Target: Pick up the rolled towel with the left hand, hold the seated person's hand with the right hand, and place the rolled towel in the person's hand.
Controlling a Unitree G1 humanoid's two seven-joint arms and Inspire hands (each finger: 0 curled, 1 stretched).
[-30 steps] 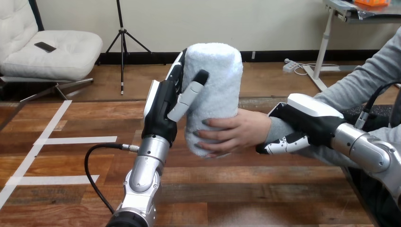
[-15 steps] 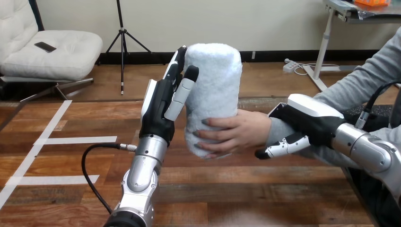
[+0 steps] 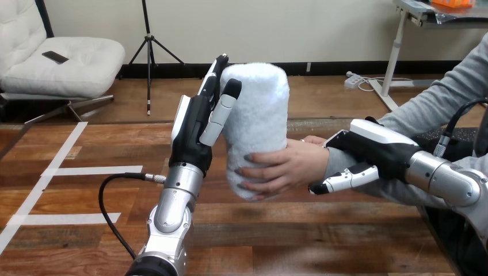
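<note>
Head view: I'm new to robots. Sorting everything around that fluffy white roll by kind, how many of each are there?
Robot hands: 2, the left robot hand and the right robot hand
person's hand: 1
rolled towel: 1
Total: 4

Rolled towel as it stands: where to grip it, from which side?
The upper half of the rolled towel, with a wrap round its girth, coming from the view's left. It stands upright, a thick cylinder, and the person's hand wraps its lower part from the right, leaving the top free. The left hand lies open against that left side.
</note>
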